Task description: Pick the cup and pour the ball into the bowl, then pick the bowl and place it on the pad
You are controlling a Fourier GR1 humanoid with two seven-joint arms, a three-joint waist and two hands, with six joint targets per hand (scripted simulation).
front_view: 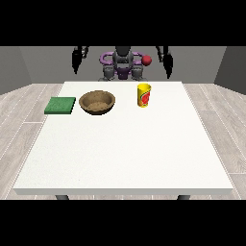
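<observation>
On the tabletop (120, 153), a bowl (97, 102) sits toward the robot's edge. The pad (60, 105) lies just left of the bowl; the cup (143, 95) stands upright to its right.

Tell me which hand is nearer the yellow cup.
The robot's left hand, at the view's right. It hangs raised behind the yellow cup and slightly to the view's right of it. The hand at the view's left is raised far across, beyond the bowl.
</observation>
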